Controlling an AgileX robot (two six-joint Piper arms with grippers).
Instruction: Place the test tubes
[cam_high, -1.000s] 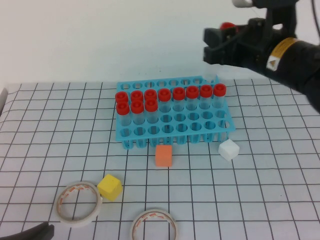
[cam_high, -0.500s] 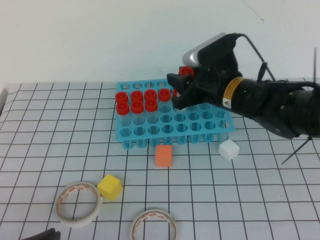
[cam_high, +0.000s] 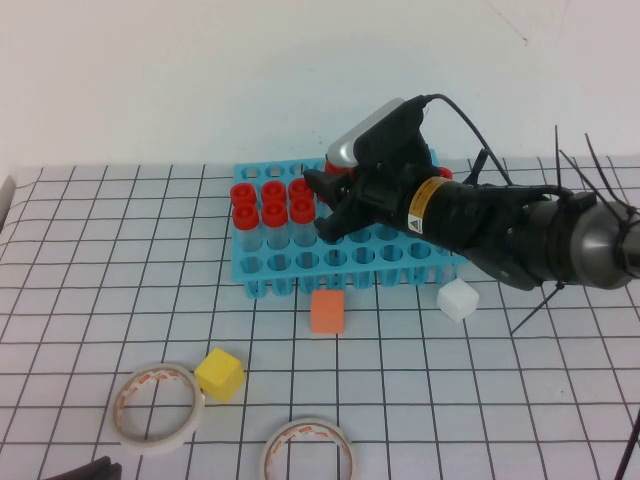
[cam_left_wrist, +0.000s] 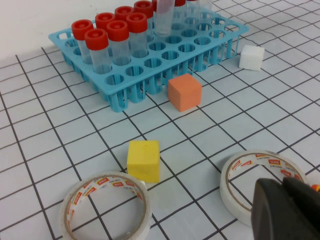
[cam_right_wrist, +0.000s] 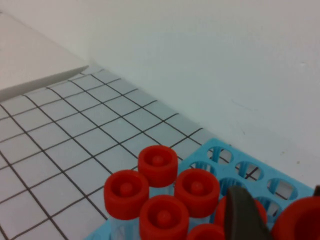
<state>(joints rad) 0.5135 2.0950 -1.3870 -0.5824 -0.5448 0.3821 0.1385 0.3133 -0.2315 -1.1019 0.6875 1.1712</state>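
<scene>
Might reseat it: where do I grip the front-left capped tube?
By its red cap, from straight above: it stands upright, body sunk in the rack. Right gripper holds another tube over the rack; left gripper sits shut at table's near edge.

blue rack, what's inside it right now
Red-capped tubes stand in the rack's left holes; the nearest row is empty. The right gripper, holding a test tube, covers the holes behind it. The left gripper sits shut by the tape rolls.

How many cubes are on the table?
3: orange cube before the rack, white at its right front corner, yellow by the left tape roll. Right gripper holds a tube over the rack; left gripper at the near edge.
</scene>
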